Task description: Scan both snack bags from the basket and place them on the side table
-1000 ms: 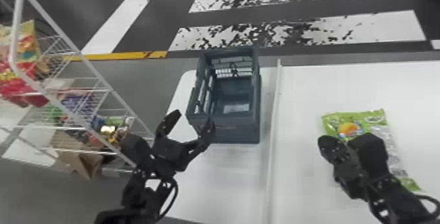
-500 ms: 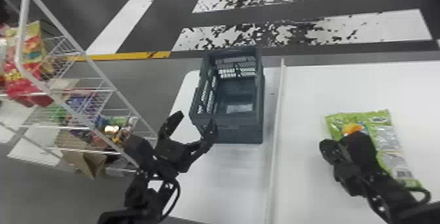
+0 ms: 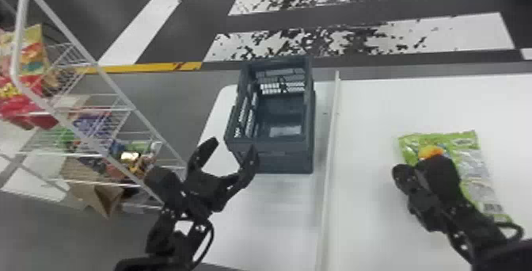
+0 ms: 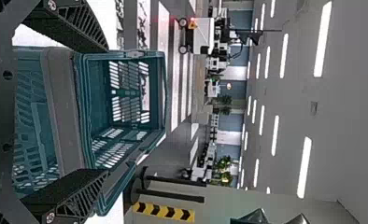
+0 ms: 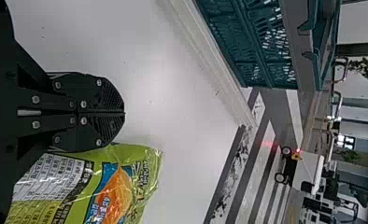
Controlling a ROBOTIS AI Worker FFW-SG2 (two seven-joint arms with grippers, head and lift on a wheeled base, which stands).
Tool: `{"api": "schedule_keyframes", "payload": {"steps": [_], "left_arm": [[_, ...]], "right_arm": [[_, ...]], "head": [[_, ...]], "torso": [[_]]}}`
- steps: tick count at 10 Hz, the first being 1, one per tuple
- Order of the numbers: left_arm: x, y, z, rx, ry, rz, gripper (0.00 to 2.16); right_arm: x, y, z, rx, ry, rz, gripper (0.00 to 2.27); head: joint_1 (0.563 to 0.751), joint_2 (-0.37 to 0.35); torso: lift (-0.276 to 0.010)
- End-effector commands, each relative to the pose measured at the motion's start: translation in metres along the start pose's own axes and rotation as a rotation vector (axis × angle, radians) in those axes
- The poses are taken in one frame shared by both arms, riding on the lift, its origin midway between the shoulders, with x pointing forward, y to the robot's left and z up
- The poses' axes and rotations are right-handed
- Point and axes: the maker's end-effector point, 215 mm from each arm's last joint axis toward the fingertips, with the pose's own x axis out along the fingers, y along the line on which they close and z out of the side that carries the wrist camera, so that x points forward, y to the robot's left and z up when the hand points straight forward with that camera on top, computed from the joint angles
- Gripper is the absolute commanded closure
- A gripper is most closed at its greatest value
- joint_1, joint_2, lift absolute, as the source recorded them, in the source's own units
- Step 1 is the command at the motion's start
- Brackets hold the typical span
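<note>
Table runs white beneath both arms, its far edge against the grey floor at twelve o'clock; reckoning round the basket, the rounded corner sits at about ten. Over there the basket leaves just a slim margin of tabletop beside the left edge. At three o'clock from it a raised pale strip runs near to far, close by the basket wall, and past that strip I can see a broad stretch of white surface reaching the green snack bag, which lies flat at about four, well in from the far edge. The left gripper is at roughly seven o'clock, spread wide around nothing but air, one finger in front of the basket's near corner; whether they touch I can't say. The right gripper, over toward four, is pinched narrow with its fingertips together, holding nothing, right beside the bag, though I can't judge whether it touches. The basket stands upright with its mouth up, slotted walls round a floor where a pale patch shows. Out at nine o'clock, a white wire rack carries red-and-yellow bags and purple packets, with brown cardboard low down.
</note>
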Motion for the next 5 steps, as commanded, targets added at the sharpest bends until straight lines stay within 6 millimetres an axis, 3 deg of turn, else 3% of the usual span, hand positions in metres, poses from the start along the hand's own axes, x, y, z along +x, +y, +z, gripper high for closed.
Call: {"api": "schedule_keyframes", "payload": {"steps": [1,5], "left_arm": [[-0.001,0.0,0.001,0.0,-0.002,0.0,0.08],[-0.001,-0.001,0.002,0.0,-0.009,-0.004,0.08]], "right_arm": [[0.0,-0.011,-0.001,0.007,0.001,-0.018,2.13],[0.002,-0.048,-0.014,0.026,0.021,-0.101,2.13]], "head": [[0.695,0.32],[0.695,0.277]], "torso": [[-0.075],[-0.075]]}}
